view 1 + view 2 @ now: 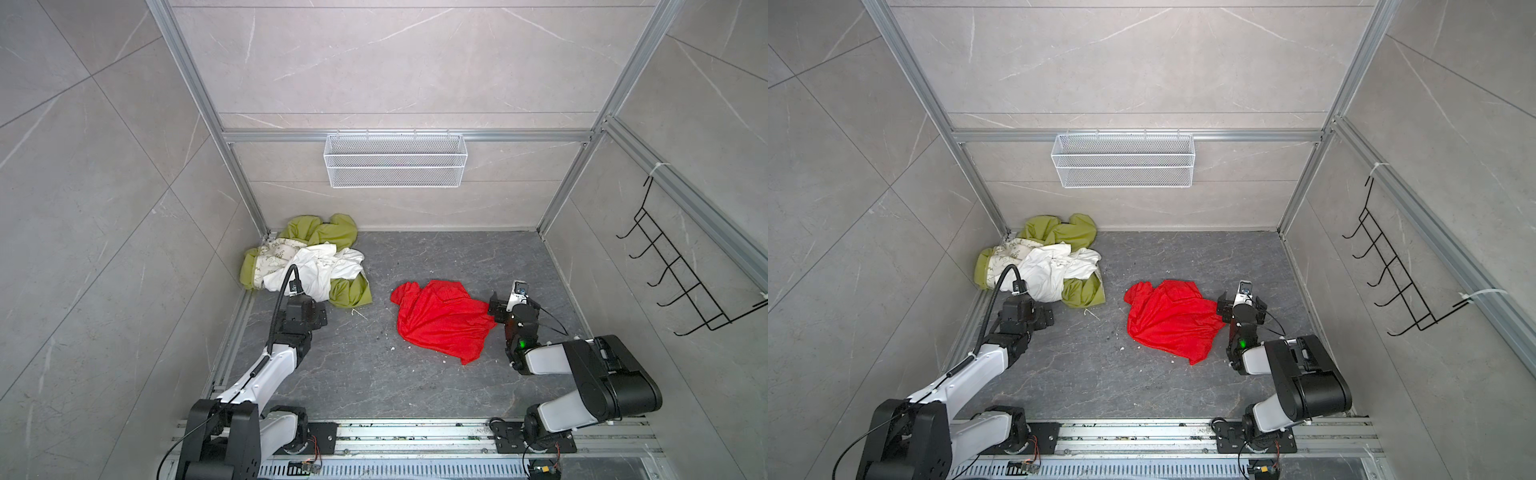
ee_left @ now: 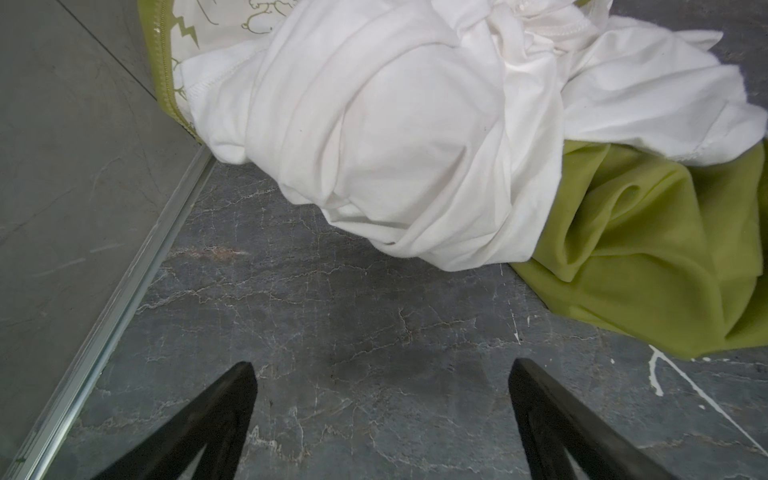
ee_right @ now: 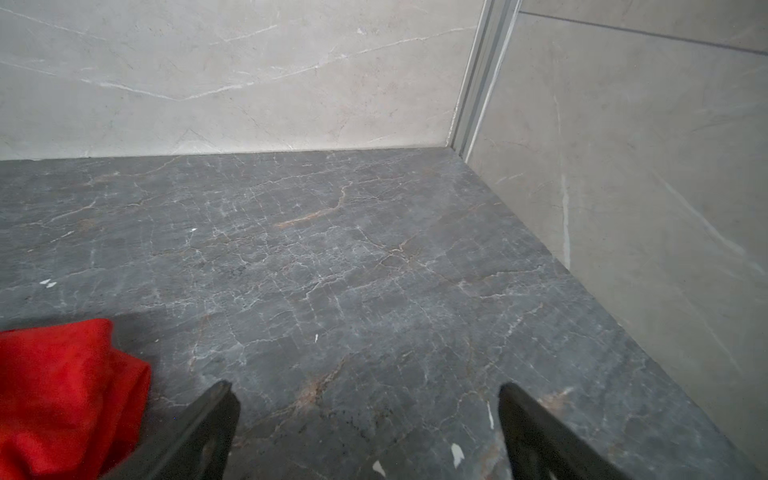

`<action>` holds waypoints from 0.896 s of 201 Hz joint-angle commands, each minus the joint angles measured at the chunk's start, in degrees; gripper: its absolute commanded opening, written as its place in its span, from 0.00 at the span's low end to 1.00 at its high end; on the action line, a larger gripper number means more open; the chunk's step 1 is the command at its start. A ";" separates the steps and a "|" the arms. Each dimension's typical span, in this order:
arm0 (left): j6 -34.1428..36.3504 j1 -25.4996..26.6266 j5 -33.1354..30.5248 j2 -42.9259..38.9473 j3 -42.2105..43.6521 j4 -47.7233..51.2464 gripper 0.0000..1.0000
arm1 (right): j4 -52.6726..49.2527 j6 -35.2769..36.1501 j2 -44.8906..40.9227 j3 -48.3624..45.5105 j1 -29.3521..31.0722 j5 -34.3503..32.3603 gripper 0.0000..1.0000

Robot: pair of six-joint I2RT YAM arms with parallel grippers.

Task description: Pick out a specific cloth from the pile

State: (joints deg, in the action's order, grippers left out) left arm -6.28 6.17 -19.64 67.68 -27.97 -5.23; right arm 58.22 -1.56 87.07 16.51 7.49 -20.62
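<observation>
We log the table (image 1: pixel 415 386): dark marble, walled on three sides. Bunched into its far left corner is the pile (image 1: pixel 309 266) of olive, white and leaf-print fabric. Mid-table, crumpled and well apart from that heap, lies the cloth (image 1: pixel 440 322), red; we judge it singled out. Just beside its edge sits the right gripper (image 3: pixel 368 390), fingers apart, empty. Facing the heap, the left gripper (image 2: pixel 380 370) holds nothing, fingers apart.

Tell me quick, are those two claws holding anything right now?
Left gripper: open, holding nothing.
Right gripper: open, holding nothing; red cloth lies beside it.
</observation>
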 commanded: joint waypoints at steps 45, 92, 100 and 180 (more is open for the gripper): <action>6.11 -3.97 7.56 8.17 0.77 -16.20 0.97 | -3.63 -2.37 0.20 2.46 -0.97 2.56 1.00; 5.26 -6.32 11.29 10.90 2.61 -27.58 0.96 | -3.64 -2.38 0.20 2.47 -1.05 2.60 1.00; 5.59 -6.69 11.44 10.86 3.69 -30.02 0.97 | -3.64 -2.33 0.16 2.43 -1.06 2.61 1.00; 2.50 -11.28 14.98 16.87 7.31 -42.13 0.98 | -3.46 -2.31 0.01 2.30 -1.04 2.62 1.00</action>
State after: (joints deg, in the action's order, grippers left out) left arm -3.14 -4.82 -6.70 84.51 -20.34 -40.95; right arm 55.05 -3.07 87.05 18.00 6.70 -18.57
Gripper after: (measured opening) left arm 0.979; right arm 0.997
